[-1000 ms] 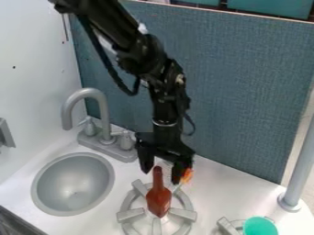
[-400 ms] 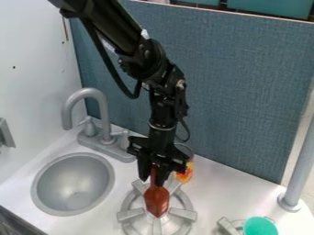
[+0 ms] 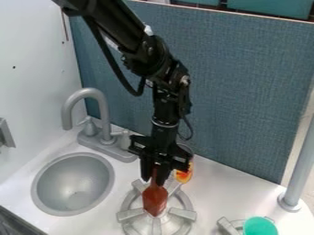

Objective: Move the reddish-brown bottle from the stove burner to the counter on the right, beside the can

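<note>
Camera view: at the burner's back edge point(image 3: 130, 215), the claw point(image 3: 154, 177) grasps the brown bottle by its neck, with its broad body hanging below.

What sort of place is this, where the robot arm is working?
It looks like a toy kitchen: there is a round grey sink with a curved faucet, and beside it a stove burner under the red-brown bottle.

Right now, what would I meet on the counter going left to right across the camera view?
Round grey sink basin → reddish-brown bottle → small orange-and-yellow object → turquoise cup → upright grey pole.
</note>
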Robot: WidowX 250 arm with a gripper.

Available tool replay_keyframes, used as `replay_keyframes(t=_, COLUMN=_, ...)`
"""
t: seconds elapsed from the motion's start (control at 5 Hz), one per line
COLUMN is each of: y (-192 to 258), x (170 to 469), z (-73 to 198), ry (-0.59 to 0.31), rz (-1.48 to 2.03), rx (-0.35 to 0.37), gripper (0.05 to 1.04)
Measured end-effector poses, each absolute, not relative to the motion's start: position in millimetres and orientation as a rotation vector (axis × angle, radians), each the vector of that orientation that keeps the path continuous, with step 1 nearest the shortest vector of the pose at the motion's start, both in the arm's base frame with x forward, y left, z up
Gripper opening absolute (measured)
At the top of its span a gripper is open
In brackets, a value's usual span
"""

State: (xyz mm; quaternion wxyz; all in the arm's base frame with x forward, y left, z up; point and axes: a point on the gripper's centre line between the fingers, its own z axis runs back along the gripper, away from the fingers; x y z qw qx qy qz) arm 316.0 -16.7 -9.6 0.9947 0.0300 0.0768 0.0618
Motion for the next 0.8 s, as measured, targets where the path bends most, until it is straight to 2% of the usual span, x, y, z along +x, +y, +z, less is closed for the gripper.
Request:
replay_keyframes(t=0.2, y=-30, x=322, z=10, ry=0.112, rz=0.127, rx=0.037, gripper=0.338)
replay_keyframes(t=0.4, y=-45, x=326, z=15, ry=0.092, rz=0.111, rx=0.038, gripper=0.338)
replay_keyframes(t=0.6, y=-63, x=338, z=21, ry=0.035, rz=0.070, rx=0.024, gripper=0.338)
replay_keyframes(t=0.8, y=-77, x=345, z=4, ry=0.023, rz=0.046, rx=-0.011, gripper=0.338)
